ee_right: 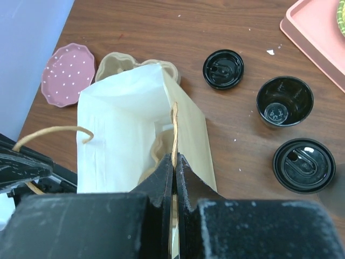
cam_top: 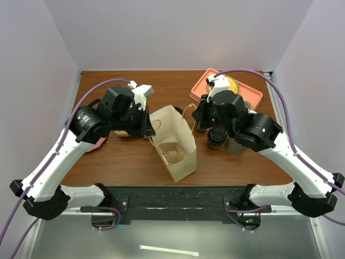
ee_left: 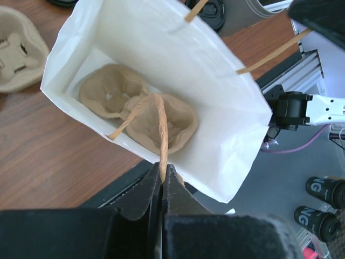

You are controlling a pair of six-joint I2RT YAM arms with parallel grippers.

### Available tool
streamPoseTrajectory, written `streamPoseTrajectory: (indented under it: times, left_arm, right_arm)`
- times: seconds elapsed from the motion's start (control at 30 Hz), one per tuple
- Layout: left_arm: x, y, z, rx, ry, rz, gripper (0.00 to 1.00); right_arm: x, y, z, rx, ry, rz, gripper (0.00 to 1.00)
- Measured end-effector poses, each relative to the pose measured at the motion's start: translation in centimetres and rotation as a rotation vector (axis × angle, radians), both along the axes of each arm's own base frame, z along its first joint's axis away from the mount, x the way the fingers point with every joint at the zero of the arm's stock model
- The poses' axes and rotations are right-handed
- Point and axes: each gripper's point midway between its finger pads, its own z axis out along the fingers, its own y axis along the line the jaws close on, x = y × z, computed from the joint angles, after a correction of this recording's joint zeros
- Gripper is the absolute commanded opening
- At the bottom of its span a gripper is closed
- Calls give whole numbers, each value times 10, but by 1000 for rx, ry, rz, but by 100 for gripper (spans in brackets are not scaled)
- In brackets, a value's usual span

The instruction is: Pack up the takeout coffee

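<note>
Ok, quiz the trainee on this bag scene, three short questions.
1. True or false: the left fingers and right fingers each pinch a twine handle.
2. What lies inside the paper bag? A) pulp carrier B) pink plate C) black lid
3. Where is the lidded black cup: in the bag or on the table?
Key: 1 true; 2 A; 3 on the table.
</note>
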Motion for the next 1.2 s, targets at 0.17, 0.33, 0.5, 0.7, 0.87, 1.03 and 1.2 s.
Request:
streamPoseTrajectory:
  times: [0.17, 0.33, 0.5, 0.7, 0.87, 1.03, 1.2]
  left_arm:
    - [4, -1, 11, -40, -14, 46, 0]
    - [21, -17, 51, -170, -93, 83, 0]
    - [10, -18, 16, -176, -8, 90, 0]
    - [16, -25, 9, -162, 27, 93, 0]
    - [27, -34, 45, -209, -25, 97, 0]
    - [22, -25, 38, -214, -33, 120, 0]
    - [10, -19, -9, -148, 93, 151, 10]
  right_arm:
    - [4, 3, 23, 48, -83, 18, 0]
    - [8, -4, 57, 112, -165, -20, 0]
    - [-1, -18, 18, 88, -132, -37, 0]
    - [11, -5, -13, 4, -87, -37, 0]
    - [17, -3, 13, 31, -125, -50, 0]
    - [11, -11, 26, 90, -159, -58, 0]
    - [13, -7, -11, 27, -99, -57, 16]
